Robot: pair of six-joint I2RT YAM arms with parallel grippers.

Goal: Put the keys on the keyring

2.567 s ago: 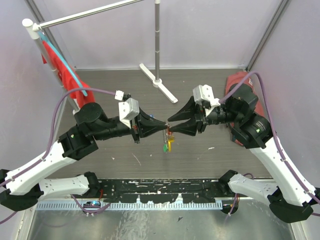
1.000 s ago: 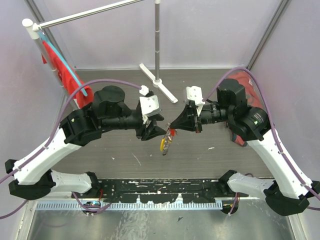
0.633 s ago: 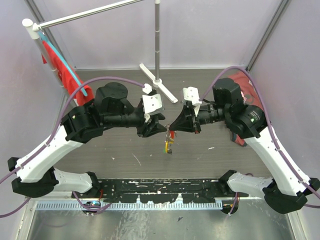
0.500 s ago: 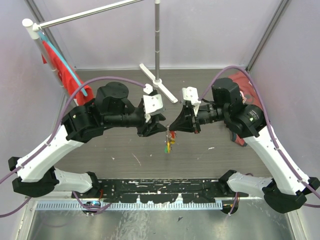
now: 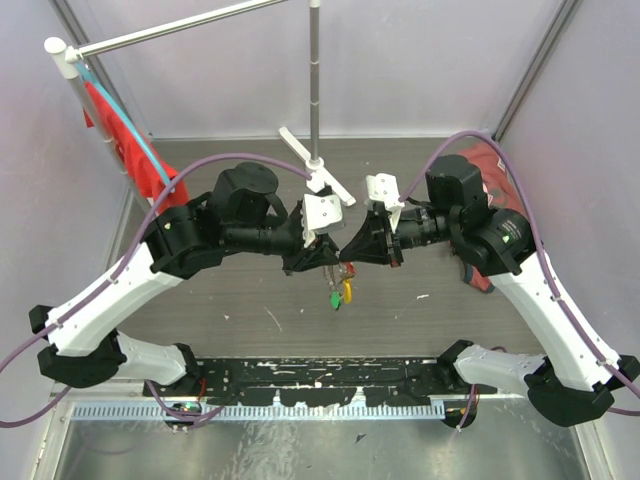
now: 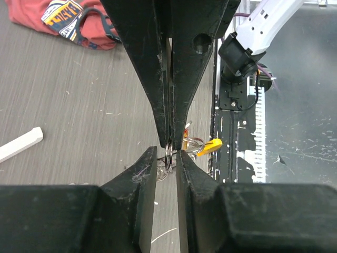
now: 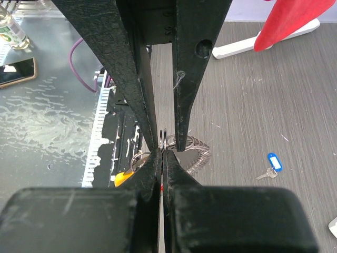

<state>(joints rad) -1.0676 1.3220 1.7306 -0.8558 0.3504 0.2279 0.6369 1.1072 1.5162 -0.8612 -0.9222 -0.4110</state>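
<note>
Pinching keyring (image 7: 197, 155) mid-air in clenched right gripper (image 7: 160, 154); straddling its loop with left gripper (image 6: 167, 150), fingers slightly parted. Leaving blue key (image 7: 271, 162) on table (image 7: 253, 95), well apart from both grippers: threading not yet done.

Nothing can be read; the print on the red garment (image 6: 31, 23) is too blurred.

right hand (image 7: 161, 159) clamped on keyring (image 7: 196, 146) | left hand (image 7: 164, 139) fingers parted | blue key (image 7: 272, 162) on table (image 7: 253, 95)
</note>
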